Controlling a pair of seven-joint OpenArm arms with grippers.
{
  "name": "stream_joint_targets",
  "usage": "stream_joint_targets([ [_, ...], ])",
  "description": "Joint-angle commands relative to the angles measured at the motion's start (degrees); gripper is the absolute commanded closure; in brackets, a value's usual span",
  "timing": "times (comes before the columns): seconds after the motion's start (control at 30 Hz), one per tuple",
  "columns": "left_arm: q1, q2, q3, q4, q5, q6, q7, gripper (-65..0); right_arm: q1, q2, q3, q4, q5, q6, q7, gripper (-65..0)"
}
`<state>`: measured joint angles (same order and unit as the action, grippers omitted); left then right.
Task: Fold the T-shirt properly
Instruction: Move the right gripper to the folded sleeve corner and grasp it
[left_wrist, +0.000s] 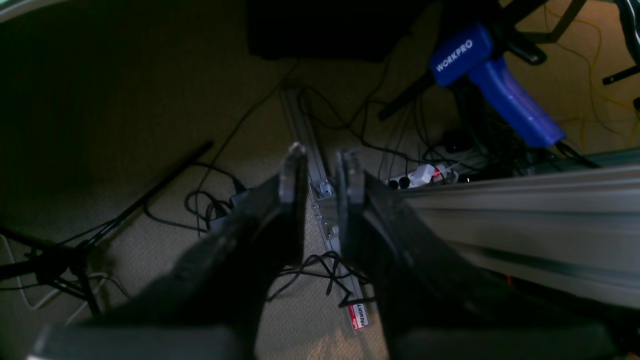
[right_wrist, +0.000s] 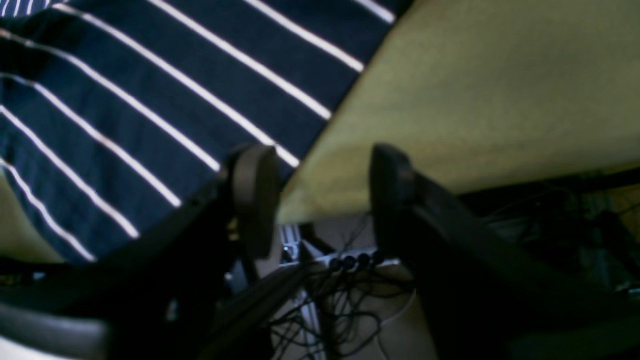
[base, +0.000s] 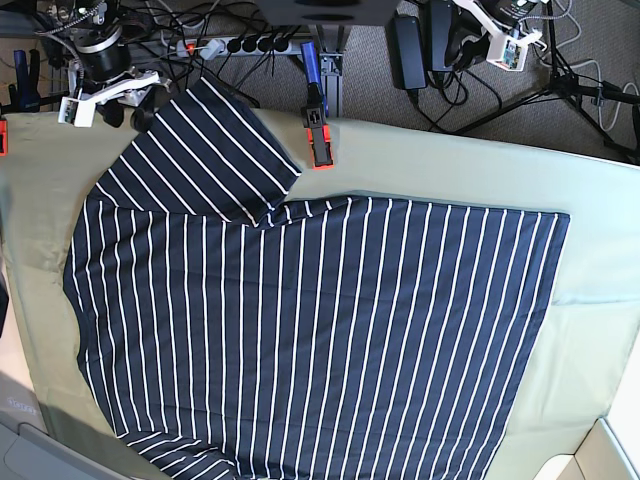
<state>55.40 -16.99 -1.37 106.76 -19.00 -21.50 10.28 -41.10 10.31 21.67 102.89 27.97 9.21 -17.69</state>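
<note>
The T-shirt (base: 310, 330) is spread flat on the olive-green cloth (base: 590, 240) that covers the table, and most of the base view is filled by it. Its hem edge is seen toward 3 o'clock. One sleeve (base: 205, 150) is stretched out toward 11 o'clock, up to the far edge of the table. A wrinkle is seen where this sleeve joins the body, near the centre top. At 12 o'clock, a blue clamp with orange jaws (base: 316, 120) is fixed on the table edge, just beside the sleeve.

The right gripper (base: 125, 108) is found at 11 o'clock in the base view, at the tip of the sleeve. In the right wrist view its fingers (right_wrist: 255, 195) are held well apart, and nothing is gripped between them. One finger is placed over the striped fabric, the other over the green cloth; whether the fabric is touched cannot be told.

The left gripper (left_wrist: 320, 175) is kept away from the table, near 1 o'clock in the base view. In the left wrist view its fingers are seen with a narrow gap, and nothing is held. Only the floor, cables (left_wrist: 310, 275) and a blue WORKPRO clamp (left_wrist: 492, 82) are seen below it.
</note>
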Motion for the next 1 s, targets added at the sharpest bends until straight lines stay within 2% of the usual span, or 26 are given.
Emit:
stream_joint_targets([
  [0.0, 0.83, -0.15, -0.22, 0.87, -0.50, -0.20, -1.01, -13.9, -0.17, -0.04, 0.20, 0.81, 0.61, -0.83, 1.11, -30.0],
  [0.43, 0.81, -0.17, -0.22, 0.87, -0.81, -0.20, -0.63, -14.2, 1.42, -4.02, -1.73, 0.81, 2.27, 0.70, 1.09, -30.0],
  [0.6, 0.81, -0.17, -0.22, 0.87, -3.21, -0.20, 1.18, -26.0, 2.23, -4.13, -4.96, 0.81, 0.07, 0.66, 1.11, -30.0],
  [0.97, 0.81, -0.17, -0.22, 0.87, -3.21, -0.22, 1.18, -26.5, 3.48, -7.52, -6.08, 0.81, -0.52, 0.63, 1.14, -30.0],
])
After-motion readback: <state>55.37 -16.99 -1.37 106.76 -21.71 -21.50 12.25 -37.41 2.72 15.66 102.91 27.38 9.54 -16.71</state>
